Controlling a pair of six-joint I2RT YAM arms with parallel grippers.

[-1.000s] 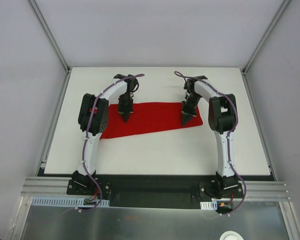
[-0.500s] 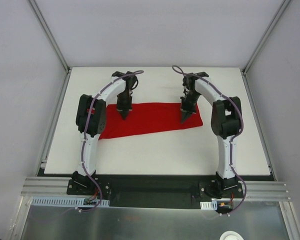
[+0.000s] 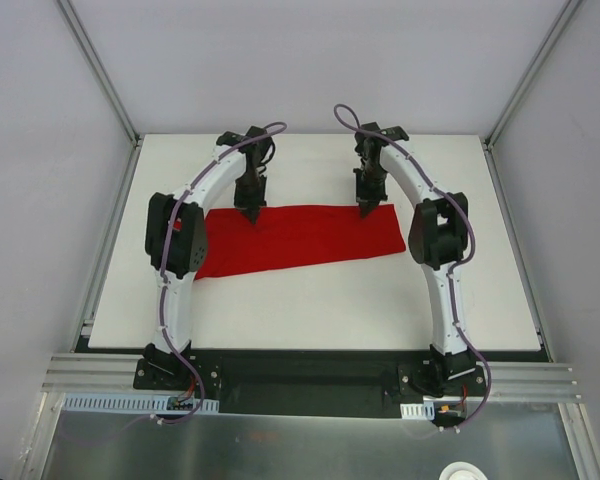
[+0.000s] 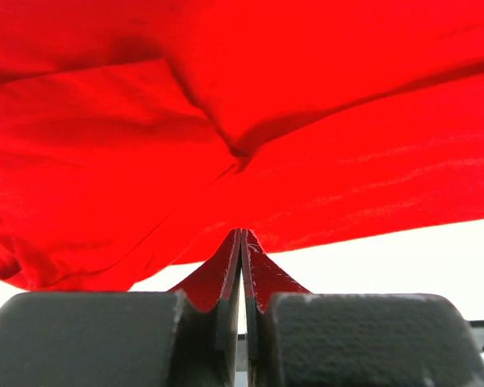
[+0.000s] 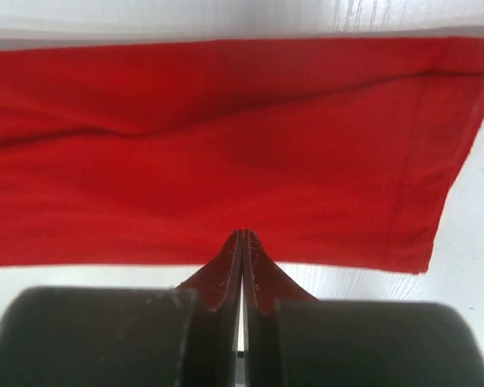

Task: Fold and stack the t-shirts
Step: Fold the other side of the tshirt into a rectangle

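Observation:
The red t-shirt [image 3: 300,238] lies on the white table [image 3: 310,300] as a long folded strip running left to right, its left end dipping nearer. My left gripper [image 3: 250,217] is shut, tip down at the strip's far edge left of centre. My right gripper [image 3: 365,212] is shut, tip down at the far edge near the right end. In the left wrist view the shut tips [image 4: 240,232] meet the rumpled cloth [image 4: 226,97]. In the right wrist view the shut tips [image 5: 241,232] sit at the edge of flat cloth [image 5: 226,129]. No cloth shows between either pair of jaws.
Bare white table surrounds the shirt, with aluminium frame posts [image 3: 105,80] at the far corners and grey walls around. The arm bases sit on a black rail [image 3: 310,375] at the near edge.
Both shut grippers have moved away from the bases, from the middle of the shirt to its far edge. The shirt's left end has shifted slightly left.

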